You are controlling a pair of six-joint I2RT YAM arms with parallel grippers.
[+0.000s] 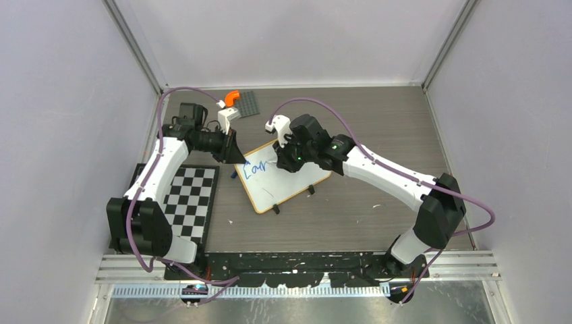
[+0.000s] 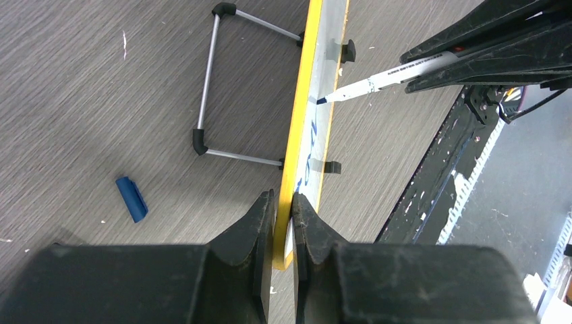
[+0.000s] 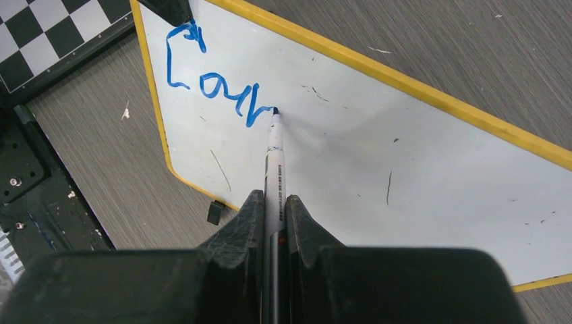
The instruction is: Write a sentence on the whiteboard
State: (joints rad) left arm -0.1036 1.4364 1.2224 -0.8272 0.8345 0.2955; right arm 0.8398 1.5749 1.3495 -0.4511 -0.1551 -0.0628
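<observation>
Gripping a slim white marker pen [image 3: 275,162] in my right pincer [image 3: 273,200], its tip touching the small yellow-rimmed white whiteboard [image 3: 418,155], right where the blue handwritten letters [image 3: 209,84] end. My left pincer [image 2: 283,199] clamps the board's edge. The board sits mid-desk [image 1: 378,135], beside the black-and-white checkerboard mat [image 1: 192,196].

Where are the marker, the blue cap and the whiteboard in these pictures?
marker [image 3: 275,162]: right wrist view, on its white barrel.
blue cap [image 2: 131,198]: left wrist view, on its middle.
whiteboard [image 3: 418,142]: right wrist view, on its bare white surface.
</observation>
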